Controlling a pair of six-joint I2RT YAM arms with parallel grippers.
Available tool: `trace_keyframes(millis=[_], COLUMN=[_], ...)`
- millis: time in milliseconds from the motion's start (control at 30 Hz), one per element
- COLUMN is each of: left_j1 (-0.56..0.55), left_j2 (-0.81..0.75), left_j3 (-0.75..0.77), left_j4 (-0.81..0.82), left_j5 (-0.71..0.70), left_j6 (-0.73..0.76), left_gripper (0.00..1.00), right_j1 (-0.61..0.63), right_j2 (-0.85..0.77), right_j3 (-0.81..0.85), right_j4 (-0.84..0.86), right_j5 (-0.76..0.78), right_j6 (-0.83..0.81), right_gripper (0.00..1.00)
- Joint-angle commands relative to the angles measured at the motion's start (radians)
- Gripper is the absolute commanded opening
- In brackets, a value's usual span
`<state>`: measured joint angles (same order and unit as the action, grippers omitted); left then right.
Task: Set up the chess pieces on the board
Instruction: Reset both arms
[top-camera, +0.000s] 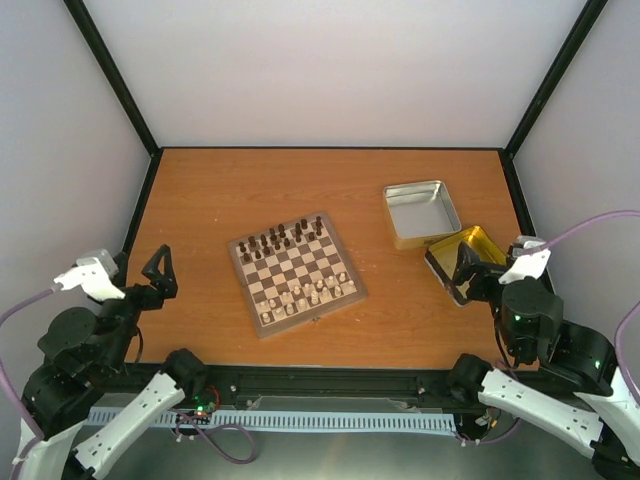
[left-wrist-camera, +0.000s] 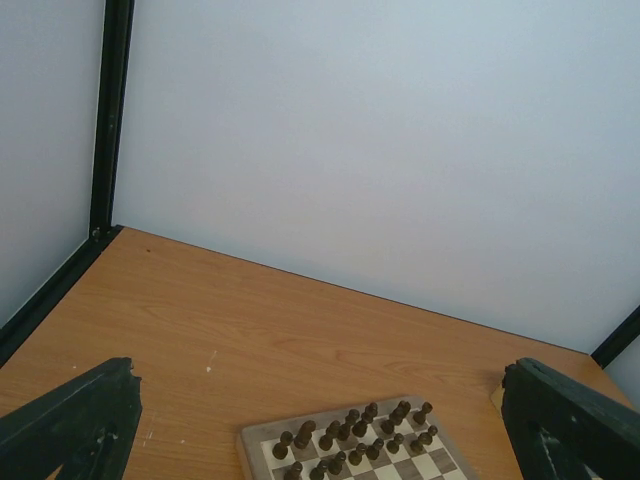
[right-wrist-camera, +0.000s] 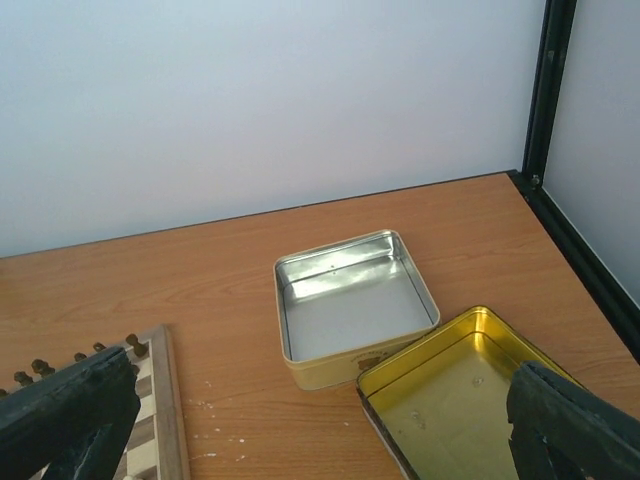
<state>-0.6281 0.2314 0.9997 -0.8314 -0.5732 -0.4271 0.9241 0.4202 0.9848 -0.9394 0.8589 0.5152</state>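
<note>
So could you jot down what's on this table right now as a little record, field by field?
Board: middle of the table, turned a little askew
Dark pieces: on the board's far rows
Cream pieces: on the board's near rows
Silver tin: right of the board, open, empty
Gold lid: inside up, at the tin's near corner
Left end effector: open, empty, left of the board
Right end effector: open, empty, by the lid
</note>
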Motion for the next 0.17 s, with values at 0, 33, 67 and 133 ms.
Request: trace_keyframes(millis=[0,33,67,133], left_j1=[0.002,0.001,0.001,0.001], left_j2=[0.007,0.009,0.009,0.006], left_j3=[0.014,0.016,0.015,0.008], left_j4=[0.004,0.007,0.014,0.036], left_j5=[-0.020,-0.023,-0.024,-0.018], left_j6=[0.043,0.040,0.040,0.052], left_gripper=[1.00,1.00,1.00,1.00], right_j1=[-0.007,-0.008,-0.007,-0.008], right_j2=[-0.015,-0.014,-0.013,-0.014], right_j3=[-0.003,-0.002,-0.002,-0.005], right_j4=[0.004,0.004,0.004,0.006], right_j5=[0.035,0.037,0.038,0.041], right_j6=[-0.021,-0.022,-0.023,-0.022], right_gripper=[1.00,1.00,1.00,1.00])
